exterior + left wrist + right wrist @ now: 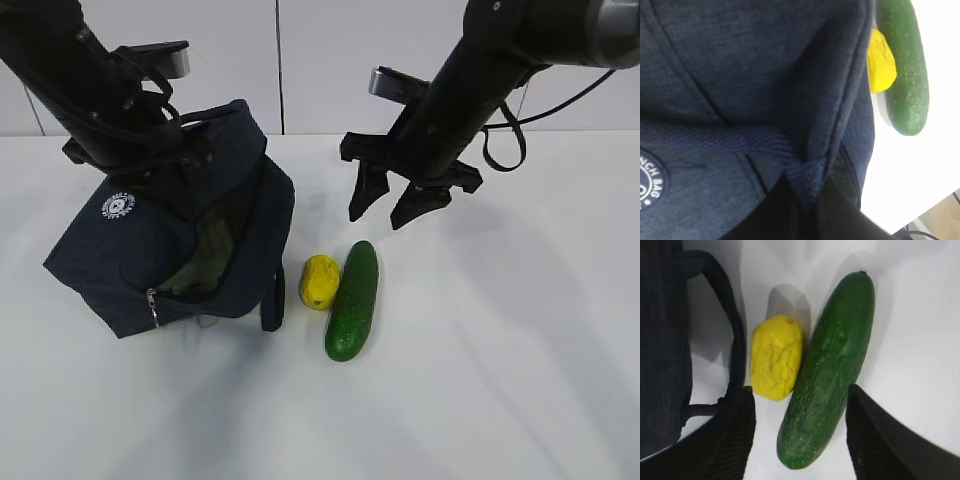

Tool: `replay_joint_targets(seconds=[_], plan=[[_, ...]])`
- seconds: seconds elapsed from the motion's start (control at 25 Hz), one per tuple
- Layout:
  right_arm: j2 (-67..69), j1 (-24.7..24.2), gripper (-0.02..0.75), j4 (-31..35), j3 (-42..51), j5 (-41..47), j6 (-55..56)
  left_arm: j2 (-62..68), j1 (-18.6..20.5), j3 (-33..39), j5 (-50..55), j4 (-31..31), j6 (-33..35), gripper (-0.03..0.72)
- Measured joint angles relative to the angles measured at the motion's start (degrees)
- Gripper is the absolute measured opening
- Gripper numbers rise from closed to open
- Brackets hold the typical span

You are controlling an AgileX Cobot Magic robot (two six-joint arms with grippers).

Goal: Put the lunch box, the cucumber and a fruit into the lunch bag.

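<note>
Cucumber (352, 299) sits farthest from where I stand, lying flat on the white surface (500, 380), just right of the lunch bag (175, 240).

Lunch bag is the biggest thing: dark navy, tipped up at its far end with the mouth gaping toward the cucumber. Something pale green shows inside the opening, probably the lunch box (205, 258), so that step looks done. One loop handle hangs down to the surface beside the bag.

Left tool is mostly hidden by the bag, near its top; jaws closed, apparently pinching the handle strap to hold the mouth up.

Right tool (402, 198) hovers above and behind the cucumber, jaws apart, holding nothing.

Fruit (320, 281) is small, yellow and wrinkled, wedged between bag and cucumber and touching the cucumber's side.

Risks, my guess: a jaw coming down on the cucumber could knock the touching fruit and roll it off. The glossy skin may slip. If the strap slips, the mouth sags shut.
</note>
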Motion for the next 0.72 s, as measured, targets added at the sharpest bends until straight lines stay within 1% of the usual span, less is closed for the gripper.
replay_joint_targets(seconds=[0.2,0.4,0.72], plan=[[2.1,1.7,0.439,-0.9,0.0,-1.0,4.1,0.0,0.0,0.0,0.2,0.0,0.0,-0.008],[3.9,1.7,0.439,-2.3,0.0,-1.5,7.0,0.0,0.0,0.0,0.4,0.1,0.0,-0.008],[7.1,1.7,0.439,-2.6,0.0,-4.0,9.0,0.0,0.0,0.0,0.6,0.1,0.0,-0.008]])
